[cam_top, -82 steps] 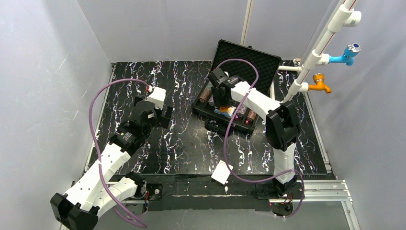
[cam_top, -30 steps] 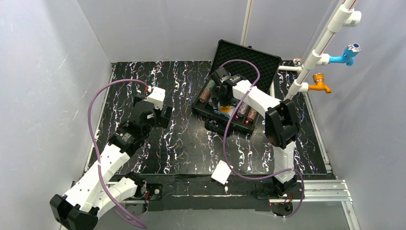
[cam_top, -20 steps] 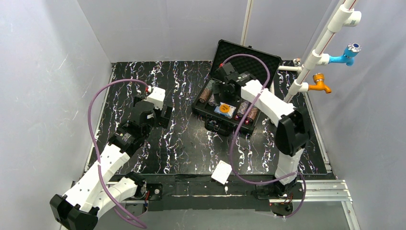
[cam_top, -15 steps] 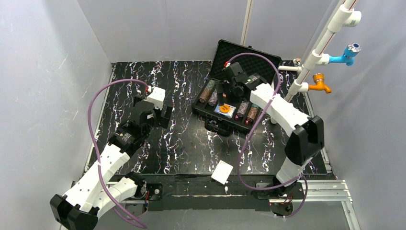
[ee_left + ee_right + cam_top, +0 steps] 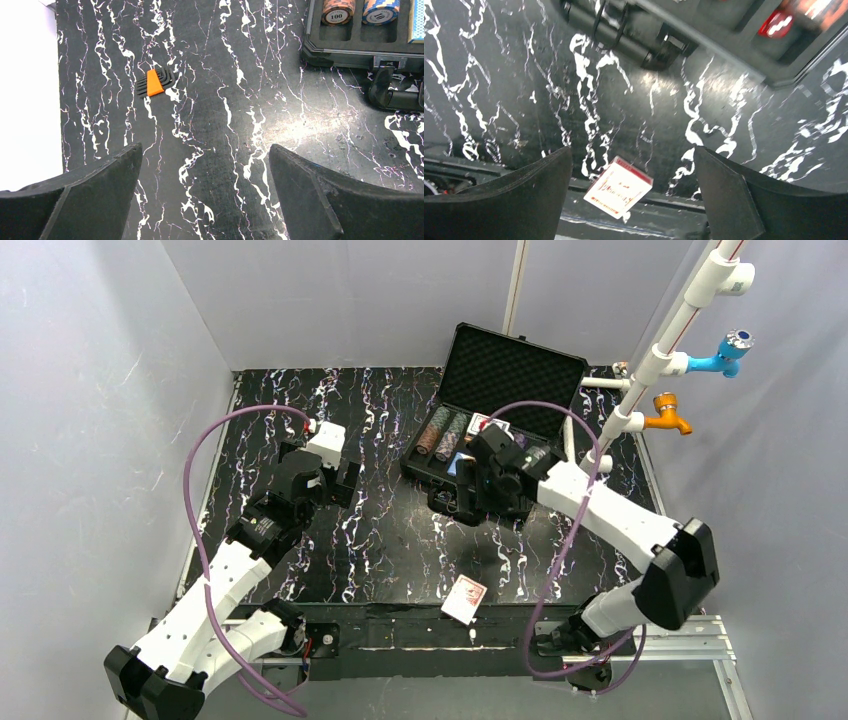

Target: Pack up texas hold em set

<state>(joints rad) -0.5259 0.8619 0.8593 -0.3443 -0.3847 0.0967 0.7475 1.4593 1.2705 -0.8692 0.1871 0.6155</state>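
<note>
The black case (image 5: 515, 365) stands open at the back, foam-lined lid up. Stacks of chips (image 5: 440, 435) and a blue deck (image 5: 486, 424) lie in its tray. My right gripper (image 5: 478, 498) hangs open and empty over the case's front edge and handle (image 5: 624, 30). In the right wrist view (image 5: 631, 150) a loose red-and-white card deck (image 5: 619, 187) lies ahead between the fingers, at the table's near edge (image 5: 465, 598). My left gripper (image 5: 345, 478) is open and empty above the mat (image 5: 205, 150), left of the case. Orange chips are visible.
An orange-and-black hex key set (image 5: 155, 82) lies on the mat left of the case. Chip stacks (image 5: 336, 7) and the case handle (image 5: 395, 95) show at the left wrist view's upper right. White pipes with blue and orange taps (image 5: 735, 345) stand at the right.
My right arm has pulled out of the case's tray and swung toward the near side, now over the case's front edge. The left arm has not moved.
</note>
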